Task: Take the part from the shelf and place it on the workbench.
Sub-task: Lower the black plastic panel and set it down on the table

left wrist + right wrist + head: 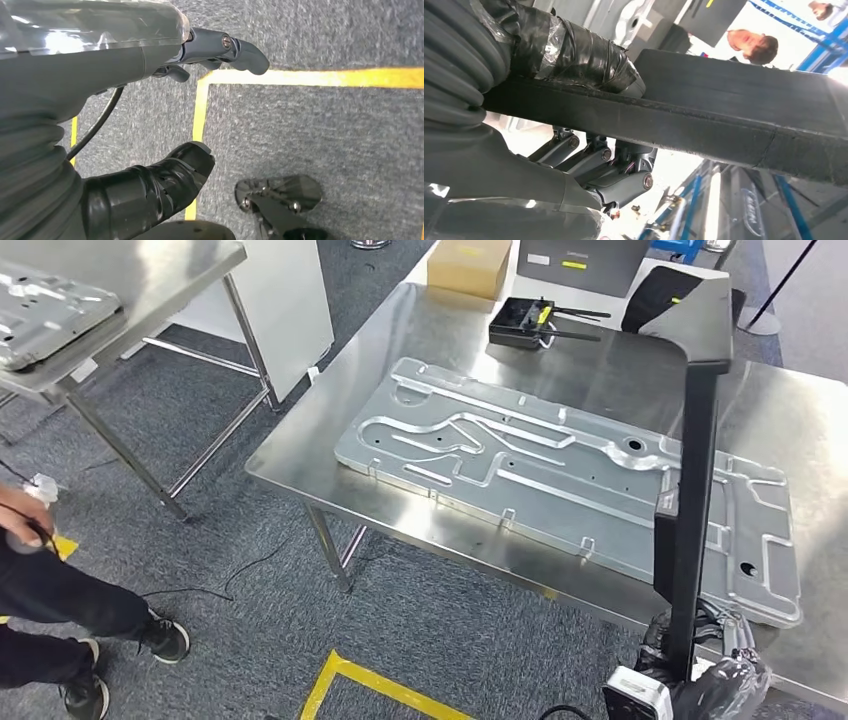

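Note:
The part is a long black bar (693,490) with a wider angled head at its far end. It stands upright over the near right side of the steel workbench (320,430). My right hand (700,685) grips its lower end at the bottom right of the head view. In the right wrist view the bar (724,115) crosses the picture, with the taped thumb (574,55) on one side and the fingers (609,170) curled against the other. My left hand (100,75) hangs over the carpet with its fingers apart and nothing in it.
A large silver stamped plate (540,460) covers much of the workbench. A black device with antennas (525,322) and a cardboard box (470,265) sit at its far end. A second steel table (150,280) stands at upper left. A person (40,580) stands at left, by yellow floor tape (380,685).

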`<state>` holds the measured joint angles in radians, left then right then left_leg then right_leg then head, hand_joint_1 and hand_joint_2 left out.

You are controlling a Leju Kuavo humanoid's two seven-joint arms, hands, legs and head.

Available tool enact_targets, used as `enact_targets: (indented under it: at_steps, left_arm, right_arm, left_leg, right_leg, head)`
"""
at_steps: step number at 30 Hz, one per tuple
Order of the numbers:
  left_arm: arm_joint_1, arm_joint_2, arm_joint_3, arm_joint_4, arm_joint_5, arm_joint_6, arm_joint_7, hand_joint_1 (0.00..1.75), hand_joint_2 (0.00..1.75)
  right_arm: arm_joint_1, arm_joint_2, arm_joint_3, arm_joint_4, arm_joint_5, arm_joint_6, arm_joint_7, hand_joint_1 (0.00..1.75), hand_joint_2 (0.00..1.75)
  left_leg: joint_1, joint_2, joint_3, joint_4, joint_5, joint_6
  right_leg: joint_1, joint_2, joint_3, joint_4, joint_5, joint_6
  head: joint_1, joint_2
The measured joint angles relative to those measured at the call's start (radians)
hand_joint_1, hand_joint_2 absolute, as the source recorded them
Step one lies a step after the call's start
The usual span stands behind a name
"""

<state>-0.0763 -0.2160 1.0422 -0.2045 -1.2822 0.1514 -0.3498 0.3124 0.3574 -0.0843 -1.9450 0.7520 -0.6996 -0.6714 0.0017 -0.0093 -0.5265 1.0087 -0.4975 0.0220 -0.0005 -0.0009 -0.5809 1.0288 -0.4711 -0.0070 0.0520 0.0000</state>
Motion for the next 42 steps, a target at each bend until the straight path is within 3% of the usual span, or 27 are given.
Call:
enact_targets:
  at_steps: [3,6,7,8,9,11,13,16,18,20,22,23,24,26,28,30,33,34,36,38,39,40,42]
  left_arm:
    - [-0.001,0.000,0.000,0.000,-0.001,0.000,0.000,0.00,1.75]
    - [0.000,0.000,0.000,0.000,-0.002,0.000,0.000,0.00,1.75]
    - [0.001,0.000,0.000,0.000,-0.003,0.000,0.000,0.00,1.75]
    - [0.002,0.000,0.000,0.000,-0.003,0.000,0.000,0.00,1.75]
    - [0.002,0.000,0.000,0.000,-0.003,0.000,0.000,0.00,1.75]
    - [0.002,0.000,0.000,0.000,-0.004,0.000,0.000,0.00,1.75]
    - [0.000,0.000,0.000,0.000,-0.005,0.000,0.001,0.00,1.75]
    - [0.000,0.000,0.000,0.000,-0.007,0.000,0.001,0.00,1.75]
    - [0.000,0.000,0.000,0.000,-0.007,0.000,0.001,0.00,1.75]
    - [0.000,-0.001,0.000,0.000,-0.006,0.000,0.001,0.00,1.75]
    - [-0.001,-0.002,0.000,0.000,-0.004,0.002,0.004,0.00,1.75]
    - [0.000,-0.002,0.000,0.000,-0.003,0.006,0.008,0.00,1.75]
    - [0.000,-0.002,0.000,0.000,-0.003,0.010,0.013,0.00,1.75]
    - [0.000,-0.003,0.001,0.000,-0.003,0.019,0.021,0.00,1.75]
    - [-0.001,-0.005,0.001,0.000,-0.003,0.024,0.025,0.00,1.75]
    - [-0.001,-0.005,0.001,0.000,-0.003,0.026,0.028,0.00,1.75]
    - [-0.002,-0.005,0.001,0.000,-0.004,0.036,0.033,0.00,1.75]
    - [-0.003,-0.005,0.001,0.000,-0.006,0.039,0.033,0.00,1.75]
    - [-0.004,-0.005,0.001,0.000,-0.009,0.042,0.034,0.00,1.75]
    - [-0.003,-0.005,0.001,0.000,-0.009,0.042,0.034,0.00,1.75]
    - [-0.003,-0.005,0.001,0.000,-0.010,0.042,0.034,0.00,1.75]
    - [-0.002,-0.005,0.001,0.000,-0.010,0.042,0.033,0.00,1.75]
    - [-0.002,-0.005,0.001,0.000,-0.010,0.042,0.033,0.00,1.75]
  right_arm:
    - [0.001,0.001,0.000,-0.002,-0.001,0.000,0.001,1.75,1.75]
    - [0.001,0.001,0.000,-0.003,-0.002,0.000,0.000,1.75,1.75]
    - [0.001,0.001,0.000,-0.003,-0.004,0.000,0.000,1.75,1.75]
    - [0.002,0.001,0.000,-0.003,-0.005,0.000,-0.001,1.75,1.75]
    - [0.002,0.001,0.000,-0.003,-0.008,0.000,-0.001,1.75,1.75]
    - [0.003,0.001,0.000,-0.003,-0.014,0.000,-0.001,1.75,1.75]
    - [0.003,0.001,-0.001,-0.003,-0.021,0.000,-0.002,1.75,1.75]
    - [0.004,0.001,-0.001,-0.004,-0.025,0.000,-0.003,1.75,1.75]
    - [0.004,0.001,-0.002,-0.006,-0.027,0.000,-0.005,1.75,1.75]
    - [0.004,0.001,-0.003,-0.007,-0.031,0.000,-0.009,1.75,1.75]
    - [0.006,0.001,-0.005,-0.007,-0.035,0.000,-0.011,1.75,1.75]
    - [0.007,0.001,-0.006,-0.007,-0.037,0.000,-0.011,1.75,1.75]
    - [0.008,0.001,-0.007,-0.007,-0.038,0.000,-0.011,1.75,1.75]
    - [0.008,0.001,-0.007,-0.007,-0.038,0.000,-0.011,1.75,1.75]
    - [0.007,0.001,-0.007,-0.007,-0.038,0.000,-0.011,1.75,1.75]
    - [0.007,0.001,-0.008,-0.007,-0.038,0.000,-0.011,1.75,1.75]
    - [0.008,0.001,-0.008,-0.008,-0.037,0.000,-0.010,1.75,1.75]
    - [0.008,0.001,-0.008,-0.008,-0.037,0.000,-0.010,1.75,1.75]
    - [0.008,0.001,-0.008,-0.008,-0.037,0.000,-0.010,1.75,1.75]
    - [0.009,0.002,-0.008,-0.007,-0.037,0.000,-0.010,1.75,1.75]
    - [0.009,0.002,-0.008,-0.007,-0.037,0.000,-0.010,1.75,1.75]
    - [0.009,0.002,-0.008,-0.007,-0.038,0.000,-0.010,1.75,1.75]
    - [0.008,0.002,-0.008,-0.007,-0.038,0.000,-0.010,1.75,1.75]
  left_leg:
    - [0.001,0.003,-0.008,0.031,-0.026,-0.015]
    - [0.007,0.004,-0.103,0.213,-0.110,-0.028]
    - [0.009,0.004,-0.135,0.265,-0.123,-0.032]
    - [0.011,0.004,-0.150,0.284,-0.116,-0.034]
    - [0.013,0.004,-0.144,0.258,-0.086,-0.035]
    - [0.015,0.005,-0.089,0.127,-0.005,-0.034]
    - [0.012,0.005,-0.043,0.027,0.032,-0.025]
    - [0.009,0.004,-0.034,0.008,0.029,-0.008]
    - [0.012,0.004,-0.029,0.000,0.031,0.006]
    - [0.013,0.005,-0.025,-0.005,0.031,0.016]
    - [0.011,0.006,-0.024,-0.004,0.028,0.021]
    - [0.011,0.007,-0.022,-0.003,0.026,0.022]
    - [0.011,0.007,-0.018,-0.003,0.023,0.021]
    - [0.010,0.009,-0.008,-0.002,0.015,0.018]
    - [0.006,0.012,-0.001,0.001,0.006,0.009]
    - [0.002,0.018,0.002,0.001,0.001,-0.001]
    - [0.004,0.026,0.002,0.017,-0.019,-0.018]
    - [0.005,0.024,-0.013,0.053,-0.042,-0.023]
    - [0.007,0.019,-0.074,0.181,-0.108,-0.029]
    - [0.008,0.019,-0.130,0.284,-0.137,-0.032]
    - [0.009,0.019,-0.135,0.284,-0.121,-0.032]
    - [0.009,0.015,-0.120,0.242,-0.086,-0.029]
    - [0.009,-0.019,-0.062,0.103,-0.009,-0.019]
  right_leg:
    - [-0.011,0.000,0.016,-0.018,0.003,-0.010]
    - [-0.013,-0.004,0.025,-0.023,0.000,-0.020]
    - [-0.013,-0.004,0.026,-0.023,-0.003,-0.021]
    - [-0.013,-0.003,0.028,-0.022,-0.005,-0.020]
    - [-0.013,-0.001,0.032,-0.021,-0.009,-0.019]
    - [-0.014,0.000,0.043,-0.019,-0.018,-0.013]
    - [-0.010,0.001,0.049,-0.014,-0.027,-0.002]
    - [-0.008,0.001,0.051,-0.014,-0.033,0.013]
    - [-0.011,0.001,0.042,0.013,-0.052,0.023]
    - [-0.013,0.001,-0.007,0.114,-0.105,0.031]
    - [-0.013,0.001,-0.081,0.244,-0.151,0.035]
    - [-0.013,0.001,-0.101,0.273,-0.149,0.036]
    - [-0.013,0.001,-0.104,0.264,-0.126,0.035]
    - [-0.013,-0.006,-0.055,0.141,-0.047,0.029]
    - [-0.006,-0.021,-0.006,0.029,-0.002,0.019]
    - [0.000,-0.022,0.002,0.002,-0.002,0.010]
    - [-0.006,-0.004,0.006,-0.007,0.002,-0.007]
    - [-0.009,0.000,0.008,-0.010,0.004,-0.012]
    - [-0.009,0.009,0.010,-0.011,0.003,-0.019]
    - [-0.009,0.022,0.010,-0.009,0.001,-0.021]
    - [-0.008,0.031,0.011,-0.008,0.000,-0.021]
    - [-0.008,0.041,0.013,-0.007,-0.001,-0.020]
    - [-0.008,0.060,0.016,-0.005,-0.004,-0.016]
  head:
    - [-0.001,0.000]
    - [-0.004,0.000]
    - [-0.004,0.000]
    - [-0.004,0.000]
    - [-0.004,0.000]
    - [-0.004,0.000]
    - [-0.003,0.000]
    - [-0.003,0.000]
    - [-0.002,0.000]
    - [-0.002,0.000]
    - [-0.002,0.000]
    - [-0.002,0.000]
    - [-0.002,0.000]
    - [-0.002,0.000]
    - [-0.002,0.000]
    - [-0.003,0.000]
    - [-0.003,0.000]
    - [-0.003,0.000]
    - [-0.003,0.000]
    - [-0.003,0.000]
    - [-0.003,0.000]
    - [-0.003,0.000]
    - [-0.003,0.000]
